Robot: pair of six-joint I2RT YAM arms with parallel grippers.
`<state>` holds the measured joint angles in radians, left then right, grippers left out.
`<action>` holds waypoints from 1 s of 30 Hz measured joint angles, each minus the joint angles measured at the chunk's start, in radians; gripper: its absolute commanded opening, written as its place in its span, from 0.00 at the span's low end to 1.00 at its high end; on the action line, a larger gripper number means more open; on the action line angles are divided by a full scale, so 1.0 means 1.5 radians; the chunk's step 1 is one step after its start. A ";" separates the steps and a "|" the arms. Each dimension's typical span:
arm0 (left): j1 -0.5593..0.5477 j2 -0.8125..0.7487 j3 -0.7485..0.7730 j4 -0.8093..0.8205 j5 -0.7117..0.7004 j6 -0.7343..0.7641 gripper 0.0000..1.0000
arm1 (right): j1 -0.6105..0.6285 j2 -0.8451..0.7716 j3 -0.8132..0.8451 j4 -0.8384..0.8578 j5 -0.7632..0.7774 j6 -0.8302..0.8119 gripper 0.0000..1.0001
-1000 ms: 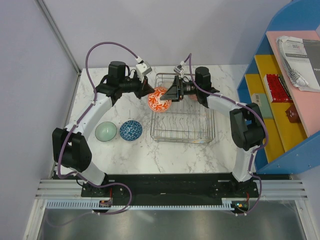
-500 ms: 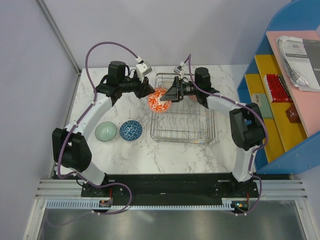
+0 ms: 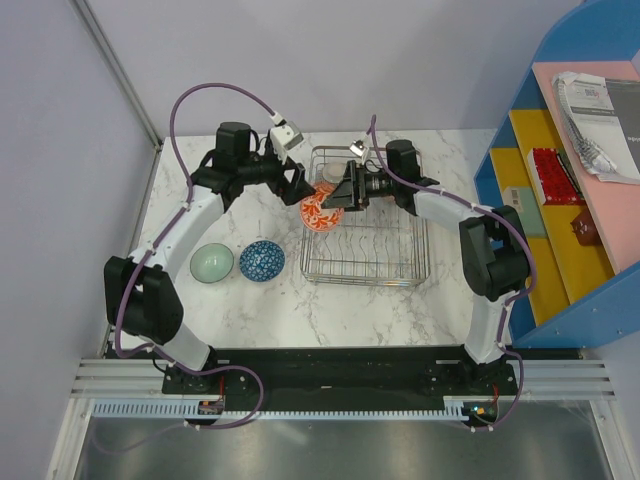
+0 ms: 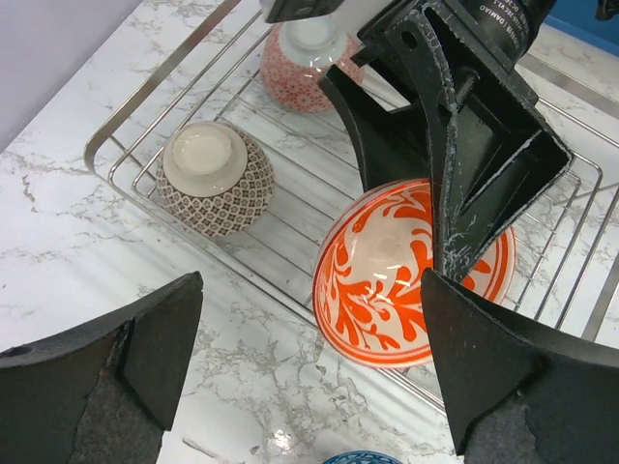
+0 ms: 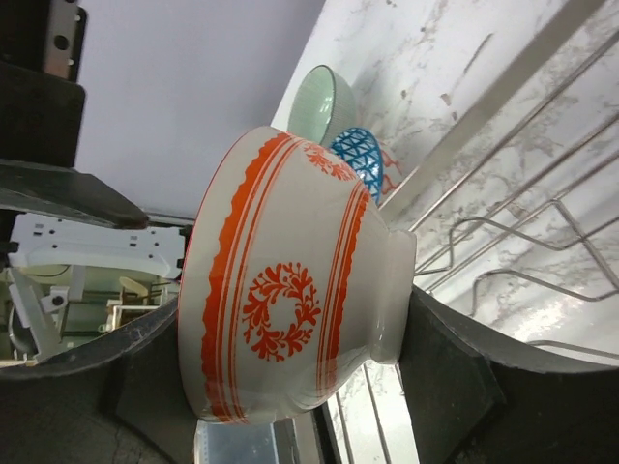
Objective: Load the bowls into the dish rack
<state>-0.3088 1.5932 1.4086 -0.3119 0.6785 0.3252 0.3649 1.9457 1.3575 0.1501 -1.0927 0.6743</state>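
Note:
An orange-and-white bowl (image 3: 318, 209) hangs over the far left corner of the dish rack (image 3: 365, 283), held on its side. My right gripper (image 3: 341, 190) is shut on it, one finger at the rim and one at the base (image 5: 290, 372). My left gripper (image 3: 297, 185) stands open just left of it, its fingers apart and touching nothing (image 4: 309, 319). In the left wrist view the bowl (image 4: 387, 280) shows its orange inside above the rack's rim (image 4: 164, 82). Two bowls sit upside down in the rack, one brown-patterned (image 4: 215, 177) and one red-patterned (image 4: 305, 58).
A pale green bowl (image 3: 212, 263) and a blue patterned bowl (image 3: 262, 260) sit on the marble table left of the rack. A blue shelf unit (image 3: 560, 200) with yellow and pink boards stands along the right edge. A wall runs behind the table.
My left gripper has opened and let go of the orange bowl. The bowl now hangs in the right gripper alone, slightly lower and more tilted.

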 measured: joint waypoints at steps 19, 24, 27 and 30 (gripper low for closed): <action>0.223 -0.259 -0.224 -0.074 -0.088 -0.020 1.00 | -0.029 -0.024 0.234 -0.450 0.492 -0.419 0.00; 0.276 -0.303 -0.274 -0.110 -0.102 -0.020 1.00 | -0.011 -0.023 0.266 -0.505 0.621 -0.519 0.00; 0.295 -0.333 -0.310 -0.122 -0.109 -0.020 1.00 | 0.012 -0.020 0.274 -0.525 0.695 -0.570 0.00; 0.308 -0.360 -0.334 -0.129 -0.110 -0.020 1.00 | 0.048 -0.015 0.275 -0.539 0.770 -0.617 0.00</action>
<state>0.1535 1.0538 0.9081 -0.5060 0.5140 0.2958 0.4370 1.9232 1.7699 -0.6579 0.0616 -0.2512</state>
